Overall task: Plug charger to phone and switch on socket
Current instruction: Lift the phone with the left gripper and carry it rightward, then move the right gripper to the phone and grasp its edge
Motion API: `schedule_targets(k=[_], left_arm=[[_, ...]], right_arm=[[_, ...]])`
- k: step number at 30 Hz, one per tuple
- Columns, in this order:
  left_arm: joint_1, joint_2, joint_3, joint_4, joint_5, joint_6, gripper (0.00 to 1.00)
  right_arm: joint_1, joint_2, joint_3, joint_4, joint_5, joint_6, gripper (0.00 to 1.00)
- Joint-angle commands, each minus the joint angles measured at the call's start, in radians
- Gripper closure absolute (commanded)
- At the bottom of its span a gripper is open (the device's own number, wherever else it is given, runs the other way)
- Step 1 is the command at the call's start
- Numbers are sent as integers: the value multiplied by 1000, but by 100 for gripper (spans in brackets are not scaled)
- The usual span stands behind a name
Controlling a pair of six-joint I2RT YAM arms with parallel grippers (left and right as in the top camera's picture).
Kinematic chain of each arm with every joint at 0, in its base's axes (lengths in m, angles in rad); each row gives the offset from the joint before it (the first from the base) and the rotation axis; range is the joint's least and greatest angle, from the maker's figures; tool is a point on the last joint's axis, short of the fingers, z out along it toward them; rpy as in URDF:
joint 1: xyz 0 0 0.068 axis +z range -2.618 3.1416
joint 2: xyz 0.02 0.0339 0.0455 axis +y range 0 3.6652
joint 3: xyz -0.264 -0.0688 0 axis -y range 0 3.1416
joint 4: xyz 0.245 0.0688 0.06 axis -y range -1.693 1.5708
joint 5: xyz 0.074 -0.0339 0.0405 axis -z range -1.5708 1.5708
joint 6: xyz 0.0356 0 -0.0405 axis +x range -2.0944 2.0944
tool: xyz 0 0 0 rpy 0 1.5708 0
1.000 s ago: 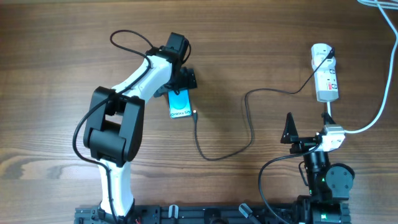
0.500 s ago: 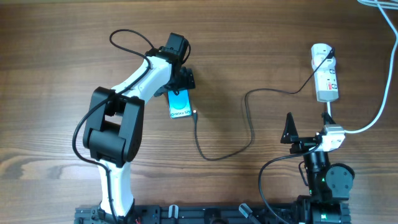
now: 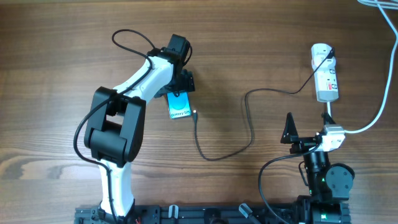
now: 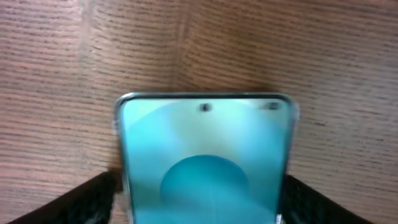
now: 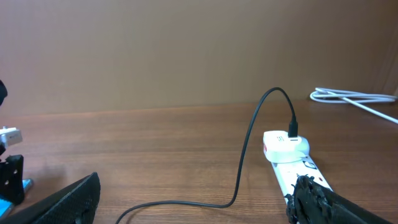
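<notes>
The phone lies flat on the table with its turquoise screen up and fills the left wrist view. My left gripper straddles its far end, and the fingers are closing towards both long edges of the phone. The charger snakes across the table. Its connector tip rests by the phone's near right corner, apart from it, and its plug sits in the far end of the socket. My right gripper is open just short of the socket, holding nothing.
A thick white cable runs from the socket's near end up to the far right corner and shows again in the right wrist view. The charger loops over the wood between the two arms.
The left gripper's fingers have begun to draw in towards the sides of the phone. The phone, the charger and the right arm have not moved.
</notes>
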Motion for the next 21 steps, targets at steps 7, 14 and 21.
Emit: schedule_targets(k=[7,14,21], left_arm=[[-14,142,-95,-4,150,-26,20],[-14,142,-95,0,151,-22,24],[-14,142,-95,-2,165,-20,29]], right_arm=[[-4,-4,-1,5,-16,5,0],[-4,-4,-1,4,-16,5,0],[-4,-4,-1,40,-48,45,0]])
